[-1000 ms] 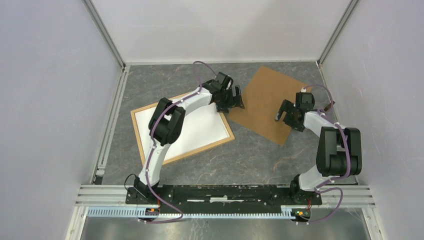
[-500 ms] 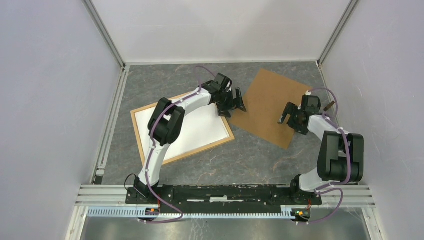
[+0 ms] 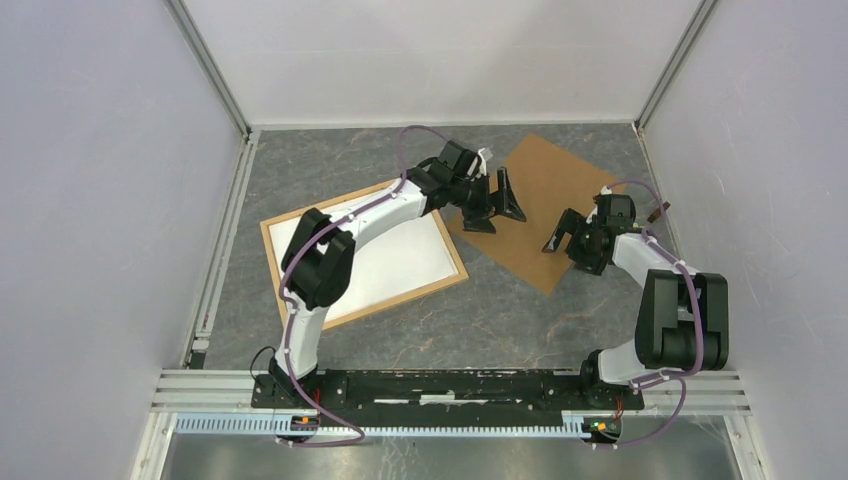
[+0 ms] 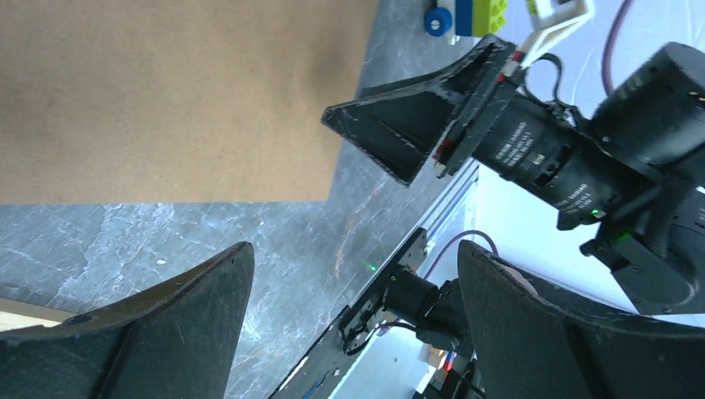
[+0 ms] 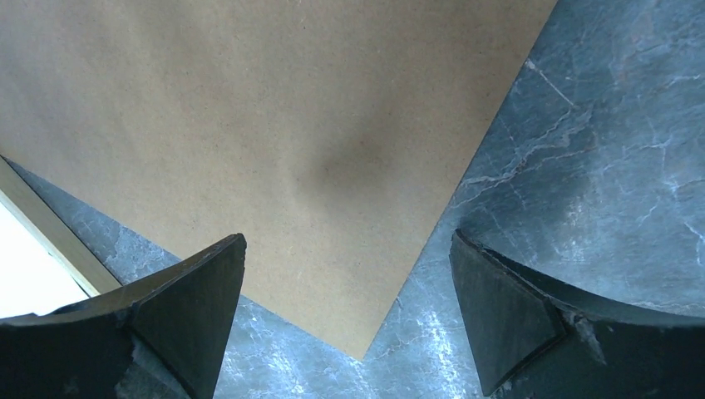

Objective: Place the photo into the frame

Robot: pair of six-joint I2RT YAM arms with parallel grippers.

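Note:
The light wood frame [image 3: 457,273] lies flat left of centre, and a white sheet [image 3: 380,255] fills it. The sunflower photo does not show in any view. The brown backing board [image 3: 550,185] lies right of the frame. My left gripper [image 3: 497,209] is open and empty over the board's left corner. In the left wrist view the left gripper [image 4: 353,249] hangs over bare table by the board [image 4: 166,91]. My right gripper [image 3: 567,248] is open and empty over the board's near right edge. In the right wrist view the right gripper [image 5: 349,237] spans the board's near corner [image 5: 363,349].
The frame's wooden edge [image 5: 50,233] shows at the left of the right wrist view. Small toy bricks [image 4: 470,15] lie past the board near the right wall. White walls and metal rails [image 3: 215,260] enclose the grey marbled table [image 3: 500,320].
My left gripper has swung right, off the frame and onto the board's left corner. The board has shifted slightly. My right gripper has moved a little along the board's right edge.

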